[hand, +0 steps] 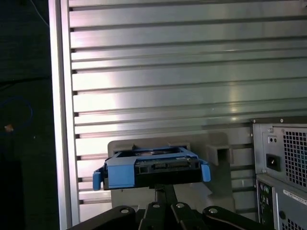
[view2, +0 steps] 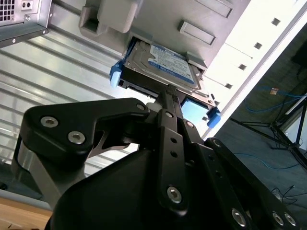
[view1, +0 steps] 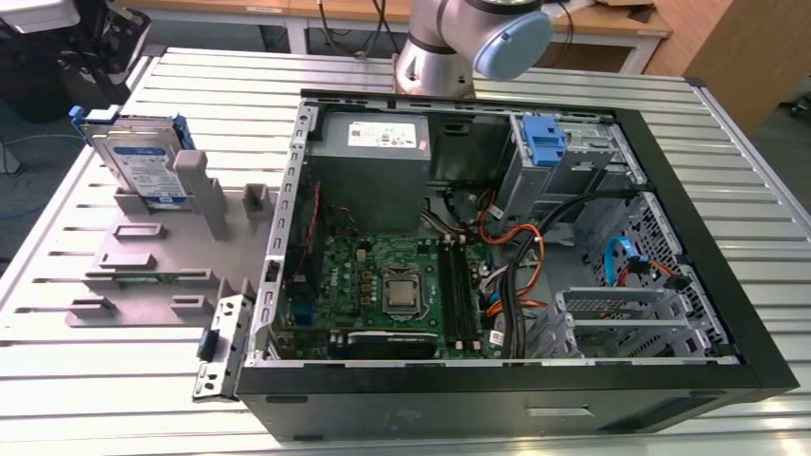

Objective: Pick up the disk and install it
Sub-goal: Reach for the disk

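Disk (view1: 135, 158) stood propped in the grey stand (view1: 142, 285) beside the case (view1: 507, 401), connector edge up, likely for an easy grab; gripper (view2: 168, 90) was right at that edge. Clamped or not, couldn't tell.

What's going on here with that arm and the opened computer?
A robot arm is reaching for the disk, a silver drive framed in blue. It stands in a grey holder on the table, beside the open computer case. In the second wrist view the gripper is right at the disk's edge; it is not in the case yet.
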Tool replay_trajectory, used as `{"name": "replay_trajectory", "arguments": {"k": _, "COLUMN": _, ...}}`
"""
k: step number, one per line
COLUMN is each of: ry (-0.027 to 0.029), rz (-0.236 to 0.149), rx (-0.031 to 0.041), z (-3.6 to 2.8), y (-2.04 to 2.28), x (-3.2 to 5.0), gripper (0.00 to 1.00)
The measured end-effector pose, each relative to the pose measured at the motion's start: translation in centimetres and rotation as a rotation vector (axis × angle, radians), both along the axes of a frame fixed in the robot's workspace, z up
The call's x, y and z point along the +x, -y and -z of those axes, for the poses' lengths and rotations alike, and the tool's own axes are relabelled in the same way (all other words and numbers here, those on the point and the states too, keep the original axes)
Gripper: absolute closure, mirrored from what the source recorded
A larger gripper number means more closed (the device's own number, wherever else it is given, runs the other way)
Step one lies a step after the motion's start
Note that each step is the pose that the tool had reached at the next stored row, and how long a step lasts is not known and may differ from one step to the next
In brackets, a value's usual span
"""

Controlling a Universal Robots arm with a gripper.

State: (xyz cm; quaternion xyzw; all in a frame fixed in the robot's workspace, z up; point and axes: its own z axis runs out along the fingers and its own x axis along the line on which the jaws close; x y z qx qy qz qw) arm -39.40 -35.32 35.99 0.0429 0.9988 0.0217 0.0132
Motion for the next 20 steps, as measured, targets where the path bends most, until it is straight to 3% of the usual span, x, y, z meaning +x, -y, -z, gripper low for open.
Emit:
{"name": "replay_trajectory", "arguments": {"k": 9, "ry": -0.0001, "rz": -0.001, "rx": -0.0009, "z": 0.15, "y": -0.17, "x": -0.08, "gripper": 0.89}}
{"name": "replay_trajectory", "arguments": {"k": 20, "ry": 0.0000, "rz": -0.062, "rx": -0.0139, "z": 1.08, "y": -0.16, "x": -0.36, "gripper": 0.89}}
